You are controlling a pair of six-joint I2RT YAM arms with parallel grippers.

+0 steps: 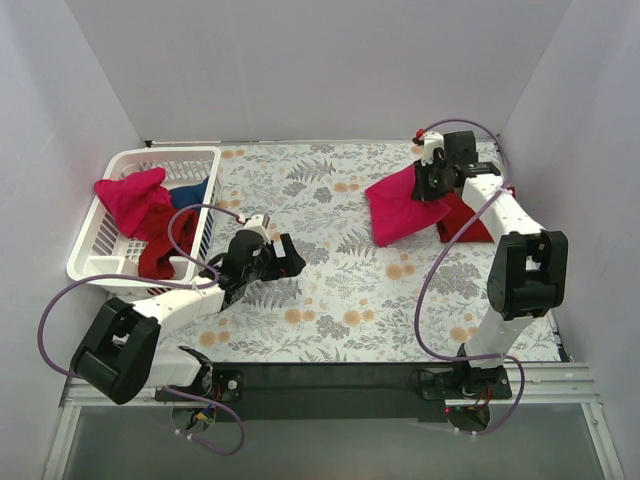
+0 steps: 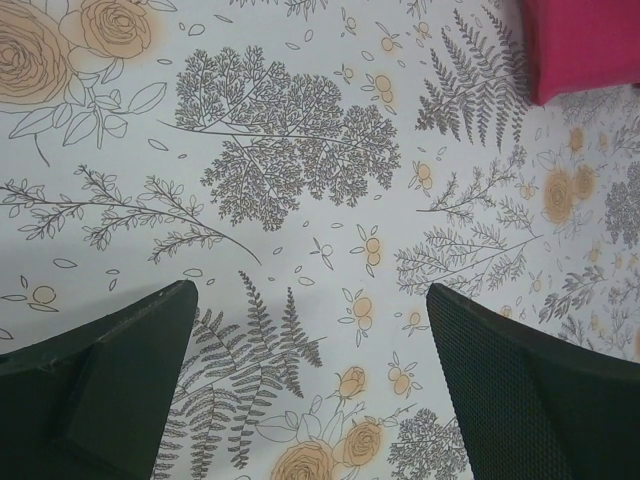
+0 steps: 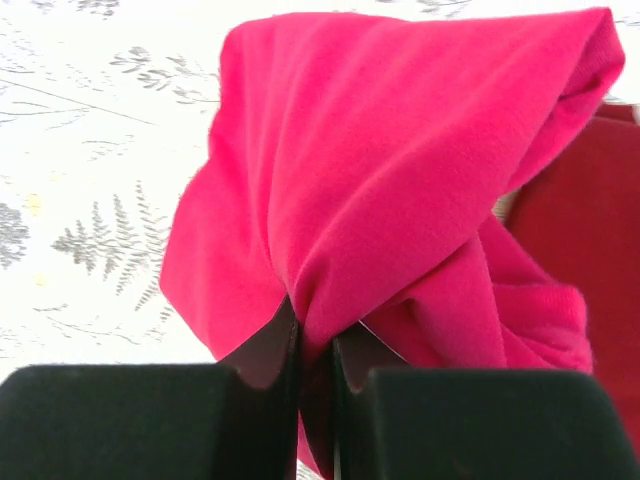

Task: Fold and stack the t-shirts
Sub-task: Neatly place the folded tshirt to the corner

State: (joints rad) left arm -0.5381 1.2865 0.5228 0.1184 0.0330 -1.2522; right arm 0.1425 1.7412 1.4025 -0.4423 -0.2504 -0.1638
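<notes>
A folded bright pink-red t-shirt (image 1: pixel 398 207) lies at the back right, partly over a dark maroon-red t-shirt (image 1: pixel 467 222). My right gripper (image 1: pixel 428 188) is shut on a bunched fold of the pink-red t-shirt (image 3: pixel 400 150), which rises up from between the jaws of the right gripper (image 3: pixel 318 335). The maroon t-shirt (image 3: pixel 590 220) shows beside it. My left gripper (image 1: pixel 280 262) hovers open over the floral cloth, left of centre. In the left wrist view the left gripper (image 2: pixel 308 295) has nothing between its fingers, and a corner of the pink-red t-shirt (image 2: pixel 585 45) shows far off.
A white lattice basket (image 1: pixel 100 255) stands at the left with another pink-red t-shirt (image 1: pixel 132 197), a maroon one (image 1: pixel 165 245) and a blue one (image 1: pixel 188 192) heaped in it. White walls close in the left, back and right. The floral tablecloth (image 1: pixel 340 300) covers the table.
</notes>
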